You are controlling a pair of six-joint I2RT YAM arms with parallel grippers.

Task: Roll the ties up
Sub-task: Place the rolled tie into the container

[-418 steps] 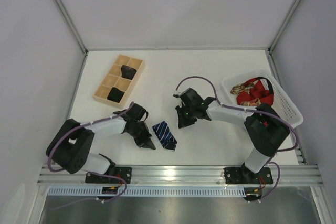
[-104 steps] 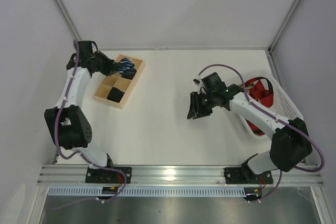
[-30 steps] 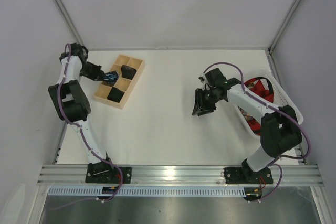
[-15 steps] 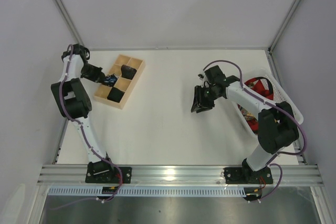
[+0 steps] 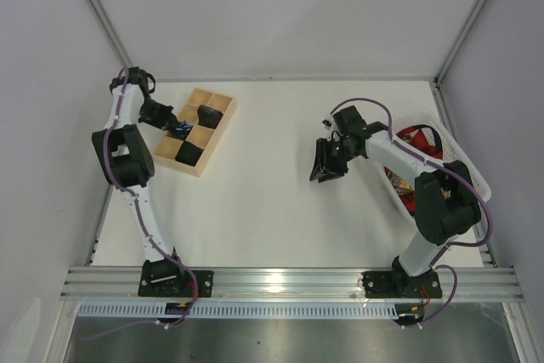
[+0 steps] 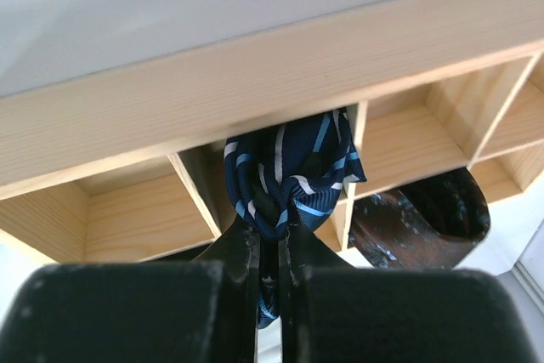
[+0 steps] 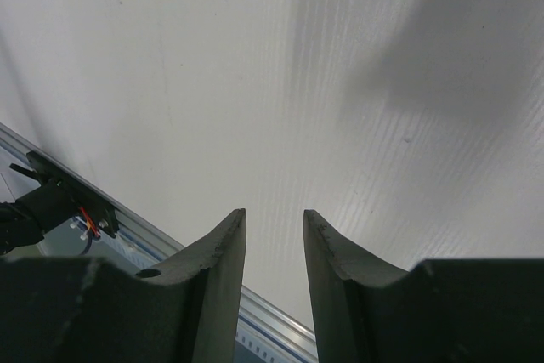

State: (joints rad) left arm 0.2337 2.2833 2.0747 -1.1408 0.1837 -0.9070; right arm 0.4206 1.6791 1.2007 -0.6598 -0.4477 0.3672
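so the left gripper (image 6: 270, 248) has hauled the rolled navy tie (image 6: 285, 172) from mid-table over to the wooden box (image 6: 212, 99), jaws still pinched on it at a middle cell. looks like only the drop remains. right gripper (image 7: 274, 235) hangs slightly parted, empty, red ties (image 5: 416, 136) waiting in the basket (image 5: 473, 178).

You've got a pale wooden box (image 5: 218, 106), split into small compartments, sitting at the far left of the white table (image 5: 255, 201), and it's turned at an angle to the table's edge. Over at the right edge there's a white plastic basket (image 5: 459, 152), well apart from the box. A metal rail (image 5: 289, 282) runs along the near edge, and plain grey walls (image 5: 280, 14) close in the back and sides.
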